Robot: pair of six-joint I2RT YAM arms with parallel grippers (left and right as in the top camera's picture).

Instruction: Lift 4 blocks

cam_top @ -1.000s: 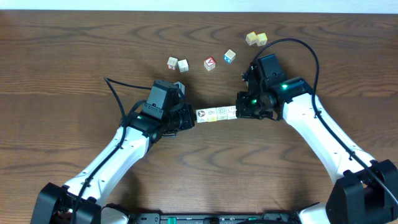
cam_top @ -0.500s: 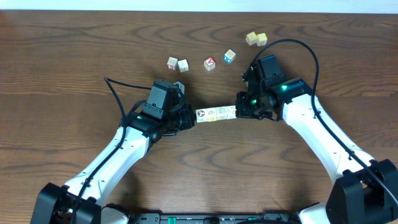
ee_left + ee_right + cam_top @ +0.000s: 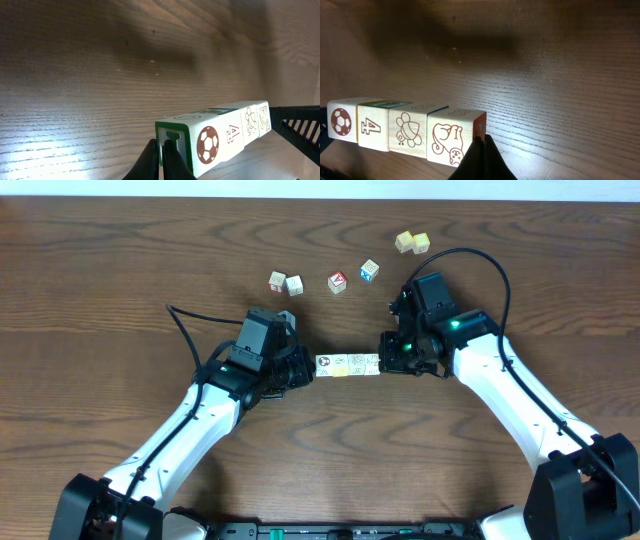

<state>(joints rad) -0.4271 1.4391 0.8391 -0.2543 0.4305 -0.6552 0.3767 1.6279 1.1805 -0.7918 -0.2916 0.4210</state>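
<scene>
Several white picture blocks (image 3: 347, 364) form one tight row between my two grippers at mid-table. The left wrist view shows the row (image 3: 215, 137) end-on, with a football and a "4" on its side faces. My left gripper (image 3: 161, 155) is shut, its tips pressed flat against the green-framed end face. In the right wrist view the row (image 3: 405, 130) shows football, "4", turtle and cat prints. My right gripper (image 3: 481, 145) is shut too, tips pushing on the red-edged end face. From above, the left gripper (image 3: 308, 369) and right gripper (image 3: 384, 361) squeeze the row from both ends.
Behind the row lie loose cubes: two white ones with pink edges (image 3: 277, 281) (image 3: 294, 284), a red-faced one (image 3: 337, 282), a blue-sided one (image 3: 369, 271) and two pale yellow ones (image 3: 404, 241) (image 3: 421, 243). A black cable (image 3: 180, 325) loops left of the left arm.
The right gripper has sunk slightly, so the row's right end came down and the row now lies level instead of slanted. The left arm has held still.
</scene>
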